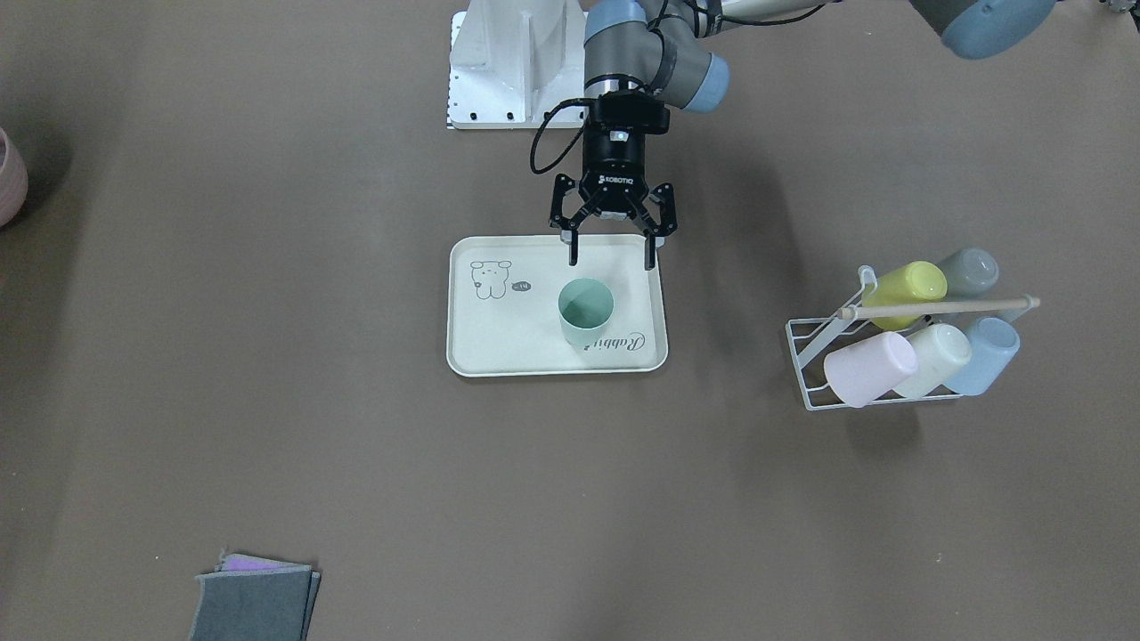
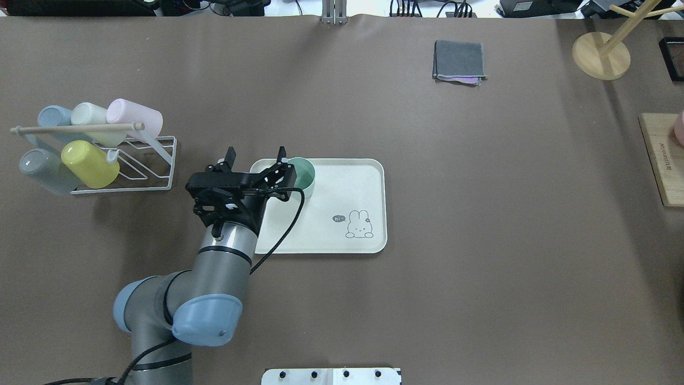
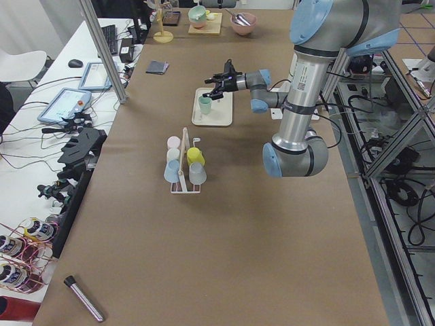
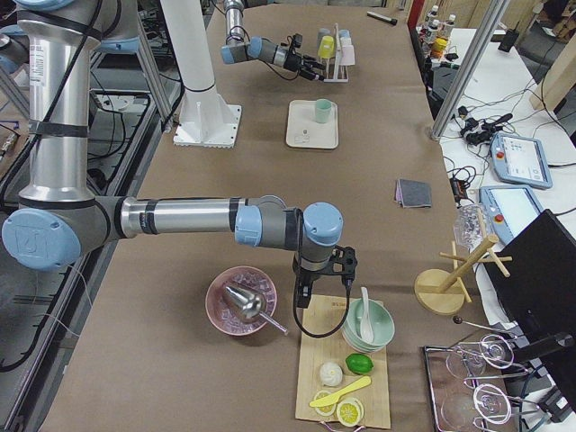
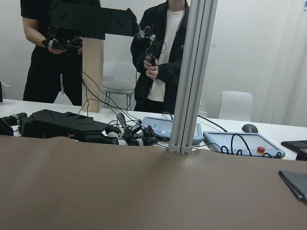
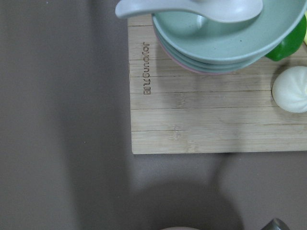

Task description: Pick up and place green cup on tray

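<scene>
Green cup (image 1: pixel 585 312) is seen standing upright on the cream tray (image 1: pixel 499 352), beside its "Rabbit" script, while the left gripper (image 1: pixel 612 263) is held wide open just behind it (the right gripper is wide open too).

left pincer (image 1: pixel 612 258): spread wide | right pincer (image 4: pixel 302 299): spread wide

Half-hidden cup (image 2: pixel 304 172), open right gripper (image 4: pixel 304 290)
Overhead, the left gripper (image 2: pixel 256 156) covered the cup's near side and the tray's (image 2: pixel 342 187) left rim; the right gripper was outside that view; a pink bowl (image 1: pixel 9 178) was cut by the front view's edge.
</scene>
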